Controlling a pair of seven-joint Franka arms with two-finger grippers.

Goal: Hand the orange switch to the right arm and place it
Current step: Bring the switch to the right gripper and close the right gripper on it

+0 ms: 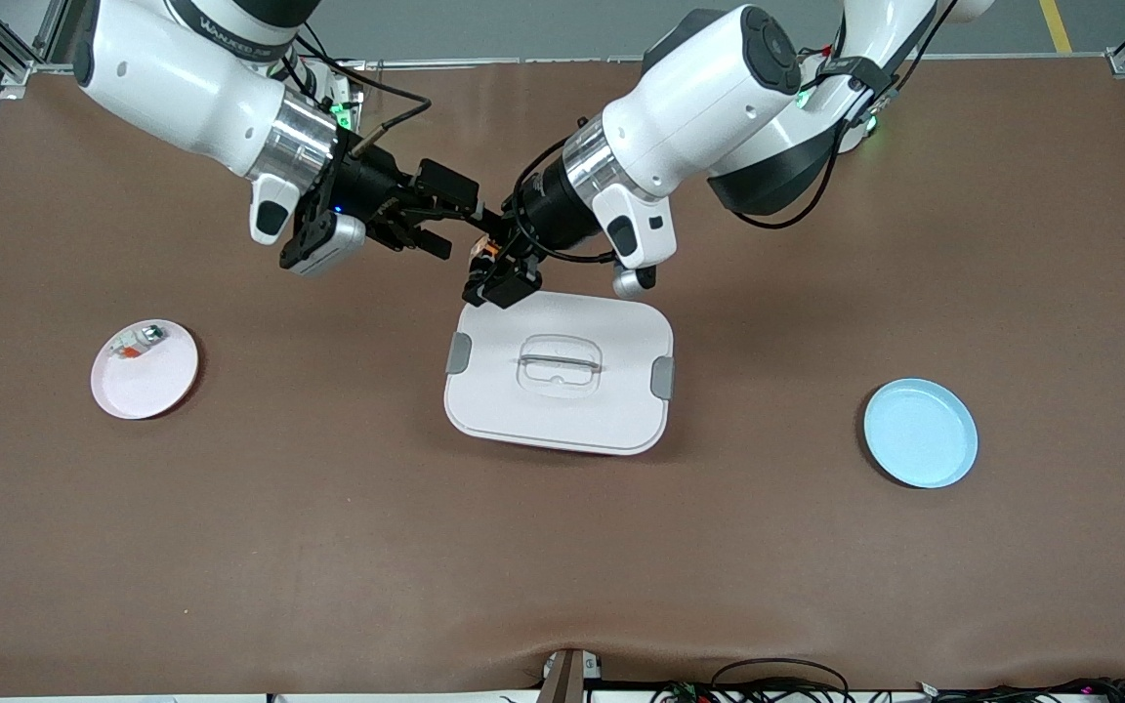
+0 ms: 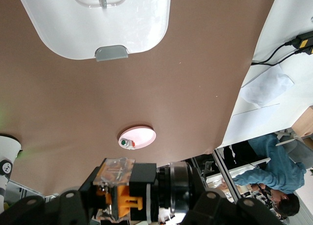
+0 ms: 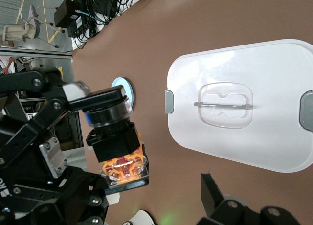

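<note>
Front view: left gripper [image 1: 496, 276] clamps the orange switch [image 1: 485, 254] above the white lidded box [image 1: 562, 410]; right gripper [image 1: 423, 224] gapes wide beside it.

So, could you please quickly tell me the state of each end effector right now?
Left end effector: shut on the small orange switch with a clear housing, above the white lidded container.
Right end effector: open, beside the switch.
</note>
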